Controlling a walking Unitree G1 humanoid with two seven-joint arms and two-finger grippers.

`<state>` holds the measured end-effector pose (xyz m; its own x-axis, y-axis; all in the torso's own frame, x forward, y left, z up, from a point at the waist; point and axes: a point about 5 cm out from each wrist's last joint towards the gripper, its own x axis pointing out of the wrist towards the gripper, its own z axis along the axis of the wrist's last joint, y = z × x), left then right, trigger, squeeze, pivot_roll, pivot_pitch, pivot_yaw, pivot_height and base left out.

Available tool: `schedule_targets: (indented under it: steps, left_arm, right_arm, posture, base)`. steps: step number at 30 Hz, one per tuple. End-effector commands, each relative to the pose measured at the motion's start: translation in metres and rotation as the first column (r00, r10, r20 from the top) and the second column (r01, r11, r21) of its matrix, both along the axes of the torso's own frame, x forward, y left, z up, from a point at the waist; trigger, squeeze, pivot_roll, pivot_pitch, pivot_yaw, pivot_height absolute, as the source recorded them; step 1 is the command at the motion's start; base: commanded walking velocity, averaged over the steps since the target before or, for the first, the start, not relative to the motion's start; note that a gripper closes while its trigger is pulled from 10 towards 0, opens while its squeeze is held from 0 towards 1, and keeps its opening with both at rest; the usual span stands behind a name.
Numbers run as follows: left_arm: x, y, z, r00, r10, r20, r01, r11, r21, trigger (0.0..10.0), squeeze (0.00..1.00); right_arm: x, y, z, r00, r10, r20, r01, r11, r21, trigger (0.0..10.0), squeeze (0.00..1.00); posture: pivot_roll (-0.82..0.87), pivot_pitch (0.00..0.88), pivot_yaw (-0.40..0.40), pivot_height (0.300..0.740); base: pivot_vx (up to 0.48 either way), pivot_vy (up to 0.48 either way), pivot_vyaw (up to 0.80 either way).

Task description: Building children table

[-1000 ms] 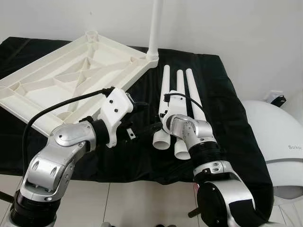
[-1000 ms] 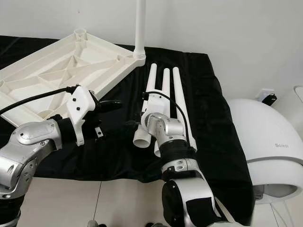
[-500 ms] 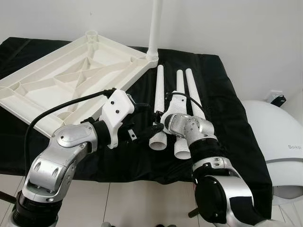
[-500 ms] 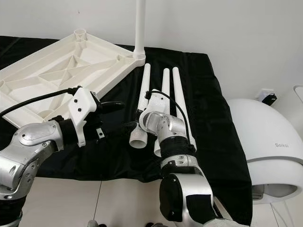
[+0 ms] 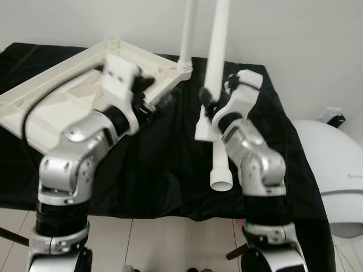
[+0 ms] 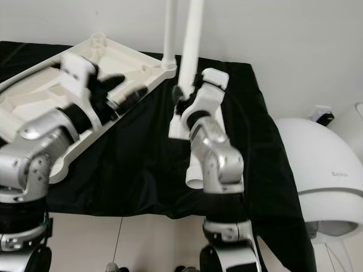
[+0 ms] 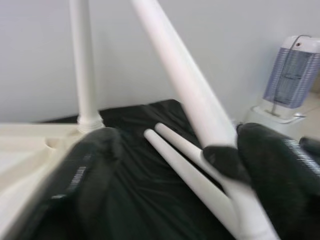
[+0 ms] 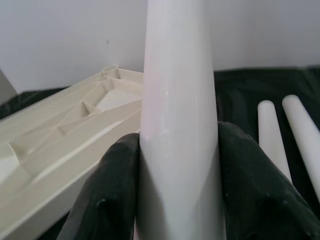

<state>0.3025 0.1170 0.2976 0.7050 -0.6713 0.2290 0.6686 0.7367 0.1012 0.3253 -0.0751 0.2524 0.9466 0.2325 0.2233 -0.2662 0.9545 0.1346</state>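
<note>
Right wrist view: right gripper [image 8: 177,200] clamped on raised leg [image 5: 217,51] | left gripper [image 5: 148,96] fingers apart (blurred) near tabletop [image 5: 57,96] | keep leg vertical, align over empty corner socket.

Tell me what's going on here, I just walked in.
The robot is putting together a white plastic children's table on a black cloth. The tabletop lies upside down with one leg already standing in its far corner. The right gripper is shut on a second leg, held nearly upright above the cloth. Two more legs lie on the cloth by the right arm. The left gripper, blurred, hovers over the tabletop near that corner, holding nothing.
</note>
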Motion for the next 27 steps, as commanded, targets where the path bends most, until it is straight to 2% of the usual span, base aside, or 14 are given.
schedule_targets:
  steps: [1, 2, 4, 5, 6, 8, 9, 11, 12, 15, 18, 20, 26, 27]
  left_arm:
    - [0.001, 0.000, 0.002, 1.000, -0.024, -0.013, 0.024, 0.999, -0.023, 10.0, 1.00]
    - [0.001, -0.001, 0.009, 0.997, -0.074, -0.028, 0.071, 0.994, -0.084, 10.0, 1.00]
    - [0.001, -0.001, 0.009, 0.997, -0.074, -0.028, 0.071, 0.994, -0.084, 10.0, 1.00]
    - [-0.001, -0.001, 0.016, 0.989, -0.147, -0.031, 0.141, 0.979, -0.147, 10.0, 0.00]
    - [-0.005, -0.001, 0.022, 0.974, -0.224, -0.027, 0.214, 0.957, -0.197, 10.0, 0.00]
    - [-0.005, -0.001, 0.022, 0.974, -0.224, -0.027, 0.214, 0.957, -0.197, 10.0, 0.00]
    - [-0.007, -0.001, 0.028, 0.958, -0.286, -0.025, 0.271, 0.931, -0.243, 10.0, 0.00]
    - [-0.007, -0.001, 0.028, 0.958, -0.286, -0.025, 0.271, 0.931, -0.243, 10.0, 0.00]
    - [-0.008, -0.001, 0.032, 0.948, -0.318, -0.028, 0.298, 0.912, -0.280, 10.0, 0.00]
    - [0.001, 0.000, 0.033, 0.942, -0.324, -0.092, 0.274, 0.895, -0.352, 10.0, 0.00]
    - [0.004, 0.000, 0.032, 0.944, -0.310, -0.116, 0.249, 0.896, -0.369, 10.0, 0.00]
    - [0.012, -0.001, 0.026, 0.946, -0.269, -0.178, 0.184, 0.902, -0.390, 10.0, 0.00]
    - [0.015, -0.001, 0.023, 0.944, -0.253, -0.214, 0.150, 0.903, -0.403, 10.0, 0.00]
    - [0.018, 0.001, 0.022, 0.943, -0.232, -0.240, 0.115, 0.901, -0.419, 10.0, 0.00]
  right_arm:
    - [-0.006, 0.006, 0.007, 0.997, 0.029, 0.077, -0.027, 0.999, -0.034, 10.0, 0.00]
    - [-0.009, 0.009, 0.001, 0.993, 0.052, 0.104, -0.043, 0.995, -0.086, 10.0, 0.00]
    - [-0.009, 0.009, 0.001, 0.993, 0.052, 0.104, -0.043, 0.995, -0.086, 10.0, 0.00]
    - [-0.012, 0.012, -0.003, 0.987, 0.080, 0.140, -0.058, 0.986, -0.155, 10.0, 0.00]
    - [-0.014, 0.014, -0.005, 0.980, 0.103, 0.169, -0.068, 0.977, -0.201, 10.0, 0.00]
    - [-0.014, 0.014, -0.005, 0.980, 0.103, 0.169, -0.068, 0.977, -0.201, 10.0, 0.00]
    - [-0.019, 0.015, -0.004, 0.970, 0.130, 0.203, -0.077, 0.965, -0.250, 10.0, 0.00]
    - [-0.019, 0.015, -0.004, 0.970, 0.130, 0.203, -0.077, 0.965, -0.250, 10.0, 0.00]
    - [-0.023, 0.017, -0.002, 0.958, 0.157, 0.241, -0.081, 0.952, -0.297, 10.0, 0.00]
    - [-0.032, 0.022, 0.001, 0.928, 0.214, 0.305, -0.091, 0.924, -0.373, 10.0, 0.00]
    - [-0.034, 0.023, 0.001, 0.920, 0.226, 0.320, -0.091, 0.917, -0.388, 10.0, 0.00]
    - [-0.039, 0.024, 0.003, 0.899, 0.244, 0.363, -0.078, 0.906, -0.417, 10.0, 0.00]
    - [-0.043, 0.026, 0.003, 0.881, 0.264, 0.393, -0.070, 0.893, -0.444, 10.0, 0.00]
    - [-0.045, 0.027, 0.003, 0.871, 0.260, 0.417, -0.046, 0.889, -0.456, 10.0, 0.00]
  posture:
    - [-0.01, 0.127, -0.017, 0.740]
    - [-0.01, 0.126, -0.012, 0.740]
    - [-0.01, 0.126, -0.012, 0.740]
    - [-0.01, 0.126, -0.009, 0.740]
    - [-0.01, 0.126, -0.006, 0.740]
    - [-0.01, 0.126, -0.006, 0.740]
    - [0.00, 0.126, -0.006, 0.740]
    - [0.00, 0.126, -0.006, 0.740]
    - [0.00, 0.126, -0.005, 0.740]
    - [0.01, 0.126, -0.005, 0.740]
    - [0.01, 0.127, -0.007, 0.740]
    - [0.00, 0.127, -0.006, 0.740]
    - [0.00, 0.128, -0.005, 0.740]
    - [0.00, 0.128, -0.002, 0.740]
  base:
    - [0.000, 0.000, 0.00]
    - [0.000, 0.000, 0.00]
    - [0.000, 0.000, 0.00]
    - [0.000, 0.000, 0.00]
    - [0.000, 0.000, 0.00]
    - [0.000, 0.000, 0.00]
    - [0.000, 0.000, 0.00]
    - [0.000, 0.000, 0.00]
    - [0.000, 0.000, 0.00]
    - [0.000, 0.000, 0.00]
    - [0.000, 0.000, 0.00]
    - [0.000, 0.000, 0.00]
    - [0.000, 0.000, 0.00]
    - [0.000, 0.000, 0.00]
